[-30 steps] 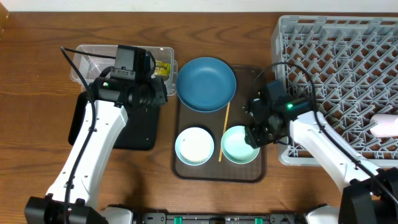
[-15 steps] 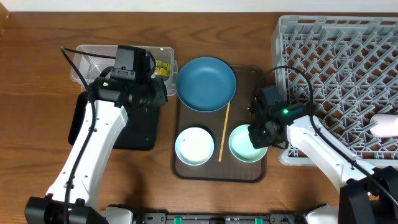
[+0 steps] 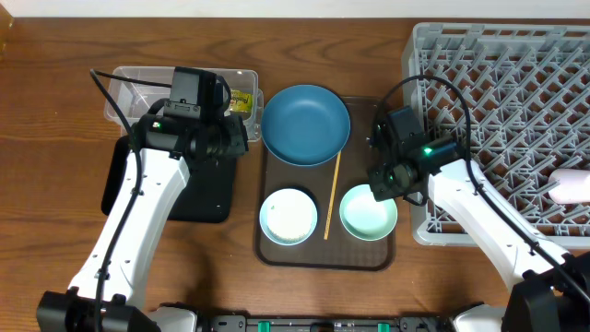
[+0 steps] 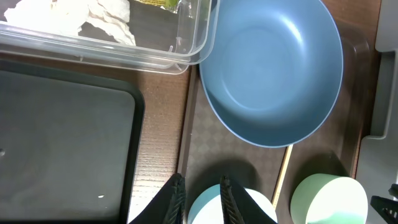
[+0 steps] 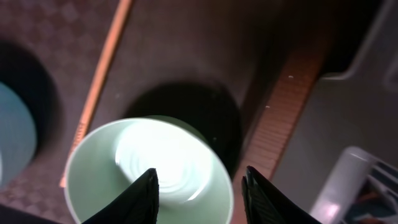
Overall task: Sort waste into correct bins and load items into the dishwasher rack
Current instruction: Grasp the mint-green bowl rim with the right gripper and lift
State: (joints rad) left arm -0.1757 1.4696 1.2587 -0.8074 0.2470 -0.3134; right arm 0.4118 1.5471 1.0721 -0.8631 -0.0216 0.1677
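1. Overhead.
   - The right gripper point(image 3: 380, 184) hung above the rack-side rim of the mint bowl point(image 3: 369, 214).
   - That bowl sat in the near right corner of the brown tray point(image 3: 277, 177).
   - The dishwasher rack point(image 3: 516, 74) stood just beside the tray on the right, with a pink cup point(image 3: 573, 186) lying in it. The right arm was plainly the nearer one.
   - The yellow stick point(image 3: 331, 195) lay with its long axis near-to-far, between the mint bowl and the pale bowl point(image 3: 289, 216).
   - The blue bowl point(image 3: 306, 124) was at the tray's far end.
   - The left gripper point(image 3: 238, 140) hovered where the clear tub point(image 3: 124, 97) met the black tray point(image 3: 207, 194). A wrapper point(image 3: 241, 100) lay in the tub.

2. Left wrist.
   - The jaws were narrow, with a slim gap and nothing between them.
   - A tissue point(image 4: 106, 18) lay in the tub.

3. Right wrist.
   - The jaws stood moderately wide and gripped nothing.
   - The bowl's rack-side rim passed between the fingers point(image 5: 146, 193). Whether either finger touched it could not be told.
   - Judgement: the bowl would need to clear the rack's wall. The stick side gave less room.
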